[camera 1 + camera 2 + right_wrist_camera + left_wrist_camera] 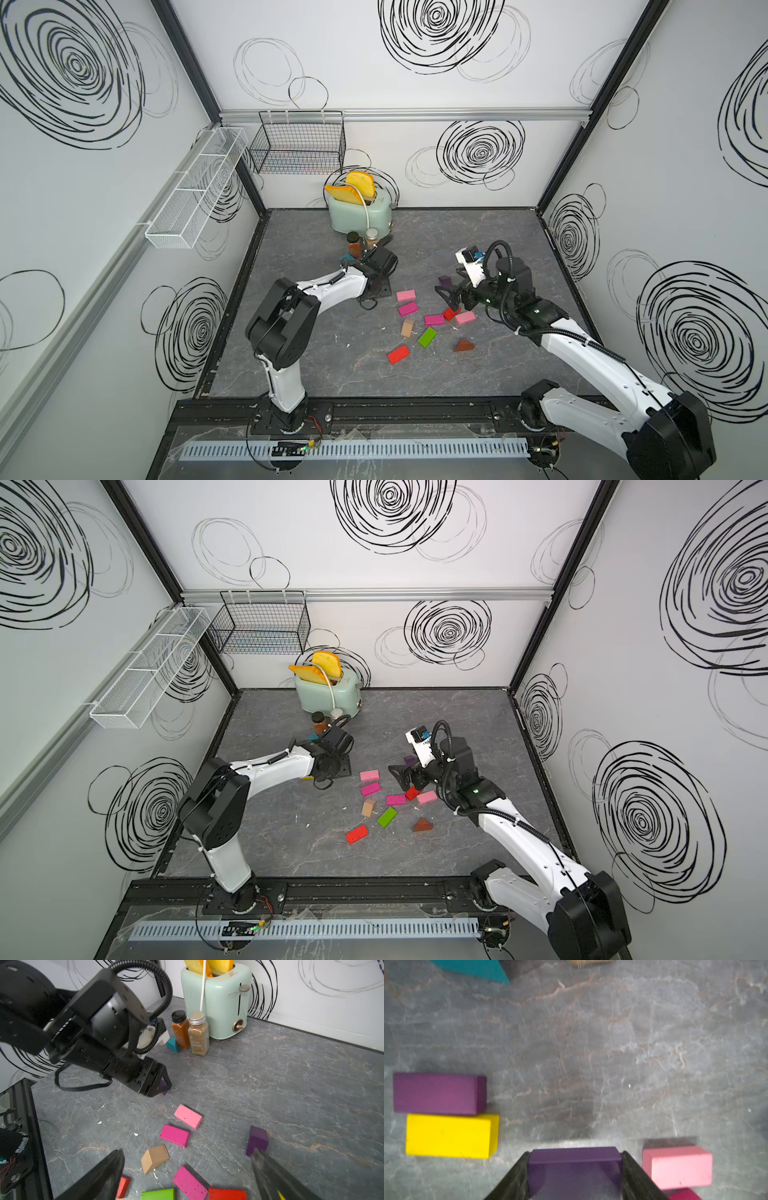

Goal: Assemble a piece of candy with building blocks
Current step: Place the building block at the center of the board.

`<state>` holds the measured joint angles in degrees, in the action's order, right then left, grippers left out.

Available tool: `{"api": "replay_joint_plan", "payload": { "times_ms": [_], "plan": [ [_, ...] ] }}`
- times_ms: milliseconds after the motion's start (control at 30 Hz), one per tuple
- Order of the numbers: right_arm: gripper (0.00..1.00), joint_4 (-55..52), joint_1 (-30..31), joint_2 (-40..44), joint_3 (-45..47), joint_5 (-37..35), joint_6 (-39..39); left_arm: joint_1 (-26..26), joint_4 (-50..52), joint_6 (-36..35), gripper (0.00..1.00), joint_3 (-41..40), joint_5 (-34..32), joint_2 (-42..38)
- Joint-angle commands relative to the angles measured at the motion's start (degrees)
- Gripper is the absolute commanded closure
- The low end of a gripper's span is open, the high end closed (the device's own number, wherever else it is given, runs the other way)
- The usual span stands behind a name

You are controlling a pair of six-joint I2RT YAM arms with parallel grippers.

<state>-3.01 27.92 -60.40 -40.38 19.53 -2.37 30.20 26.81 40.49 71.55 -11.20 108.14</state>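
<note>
Grey veined stone forms the counter [519, 249], boxed in by white walls scribbled with black swirls.

Farthest from the toaster [220, 1001] lies a red brick [398, 354], with a brown triangle [464, 345] about as far out. A step closer to the toaster sit a green brick [427, 337] and a tan wedge [407, 328]. Closer again come a magenta brick [434, 319], a second magenta brick [407, 308], a pink brick [465, 318], a second pink brick [406, 295] and a second red brick [451, 313]. That makes two each of red, magenta and pink, and one each of green, tan and brown.

The right gripper [187, 1154] hangs over this scatter, its fingers spread wide with nothing between them. A purple block [257, 1140] stands on end just beside one finger.

Nearer the toaster, the left gripper [575, 1155] is low over the counter, its fingers pressed against both sides of a purple piece [575, 1167]. Near it, a purple brick [436, 1094] and a yellow brick [450, 1135] lie flat, touching along their long sides. So there are three purple pieces and two yellow.

Just in front of the toaster stand two jars. The black-capped jar [180, 1029] holds orange-brown powder and the silver-capped jar [198, 1033] holds speckled tan grains, with one teal triangle [172, 1045] beside them.

The toaster holds two yellow bread slices [360, 185]. Beyond it, one black wire basket [297, 143] and one white mesh rack [195, 191] hang on the walls.
</note>
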Motion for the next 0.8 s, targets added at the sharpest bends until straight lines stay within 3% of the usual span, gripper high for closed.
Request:
{"api": "replay_joint_plan", "payload": {
  "times_ms": [0, 300, 533, 600, 767],
  "plan": [
    [0.01, 1.18, -0.16, -1.17, -1.36, -0.98, -0.24, -2.0, 1.51, -6.2, 0.53, 4.39, -1.28, 4.69],
    [0.01, 1.09, -0.24, -2.52, -2.2, -1.08, 0.65, -3.25, 3.09, -8.67, 0.52, 9.7, -5.4, 10.33],
    [0.01, 1.37, -0.34, -3.06, -2.59, -0.6, 0.67, -3.69, 3.56, -9.39, 0.49, 8.82, -5.04, 10.77],
    [0.01, 1.42, -0.35, -3.23, -2.62, -0.56, 0.47, -3.8, 3.1, -9.2, 0.45, 7.75, -4.26, 9.61],
    [0.01, -0.69, -0.33, -4.75, -3.99, -1.0, 0.11, -4.11, 3.2, -10.17, 0.19, 9.24, -1.61, 6.25]
  ]
}}
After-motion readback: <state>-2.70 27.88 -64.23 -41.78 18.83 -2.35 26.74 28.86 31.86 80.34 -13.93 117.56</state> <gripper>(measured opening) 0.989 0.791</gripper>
